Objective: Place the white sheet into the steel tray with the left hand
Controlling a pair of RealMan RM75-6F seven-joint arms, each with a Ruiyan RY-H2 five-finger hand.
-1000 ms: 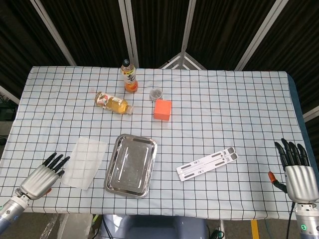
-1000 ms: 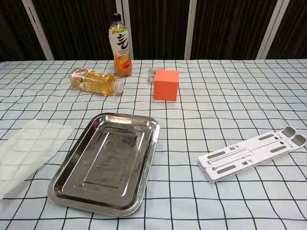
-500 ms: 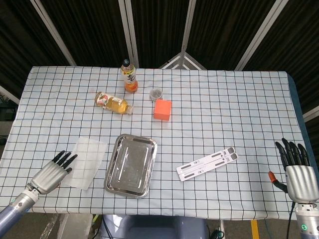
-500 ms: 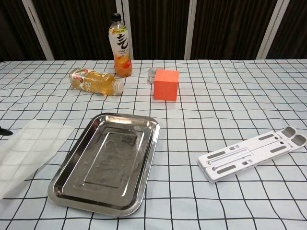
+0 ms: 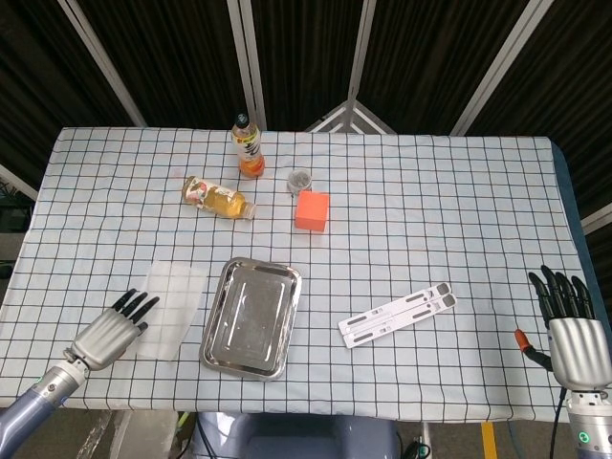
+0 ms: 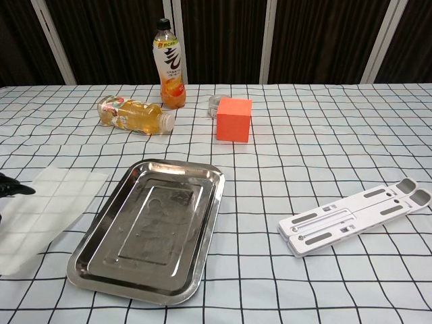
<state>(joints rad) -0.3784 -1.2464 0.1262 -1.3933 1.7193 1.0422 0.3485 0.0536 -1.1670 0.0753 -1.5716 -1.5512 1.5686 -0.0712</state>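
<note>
Left robot hand (image 5: 113,331) apparently empty, fingers spread; right robot hand (image 5: 572,337) likewise.

A checked tablecloth (image 5: 430,210) covers the table before dark ribbed panels (image 5: 172,57).

We see the left hand (image 5: 113,332) and right hand (image 5: 571,337): silver-grey ridged backs, black fingers, grey forearms.

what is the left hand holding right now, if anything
Nothing yet: the left hand is open, its fingertips over the near-left edge of the white sheet.
</note>
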